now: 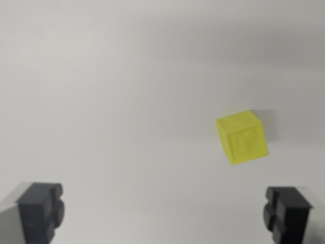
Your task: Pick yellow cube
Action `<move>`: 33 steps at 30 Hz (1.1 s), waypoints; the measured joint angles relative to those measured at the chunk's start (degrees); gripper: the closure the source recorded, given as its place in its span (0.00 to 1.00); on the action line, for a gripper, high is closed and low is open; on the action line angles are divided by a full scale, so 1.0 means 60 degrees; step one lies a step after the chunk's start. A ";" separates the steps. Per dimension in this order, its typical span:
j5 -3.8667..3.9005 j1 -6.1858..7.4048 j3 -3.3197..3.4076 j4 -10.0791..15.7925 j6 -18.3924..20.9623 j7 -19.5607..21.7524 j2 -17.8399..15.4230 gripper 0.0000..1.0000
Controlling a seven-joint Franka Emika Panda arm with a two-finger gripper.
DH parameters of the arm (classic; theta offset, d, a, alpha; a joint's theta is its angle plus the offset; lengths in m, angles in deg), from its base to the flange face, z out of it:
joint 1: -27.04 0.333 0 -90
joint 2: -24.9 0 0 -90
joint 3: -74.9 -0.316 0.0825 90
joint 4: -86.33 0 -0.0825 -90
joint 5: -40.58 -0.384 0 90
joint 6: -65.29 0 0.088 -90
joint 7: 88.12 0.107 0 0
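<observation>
On white surface (pixel 127 76), one yellow cube (pixel 242 137), pincer (pixel 163 213) spread

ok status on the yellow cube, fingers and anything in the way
Gripper open, fingers wide apart, empty. Yellow cube on the white surface, ahead, toward the wrist view's right, not between the fingers. Nothing in the way.

The cube (pixel 242 137) is set on the bench (pixel 111 91), toward the wrist view's right and turned slightly askew. The claw (pixel 165 216) is seen at the lower edge, its two fingers (pixel 40 211) spread wide apart. The cube is placed above the right finger, apart from it.
</observation>
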 joint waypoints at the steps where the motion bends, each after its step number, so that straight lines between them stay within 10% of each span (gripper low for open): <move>1: 0.0000 0.0000 0.0000 0.0000 0.0000 0.0000 0.0000 0.00; 33: -0.0015 -0.0661 0.0003 0.1619 -0.1947 -0.1586 0.0124 0.00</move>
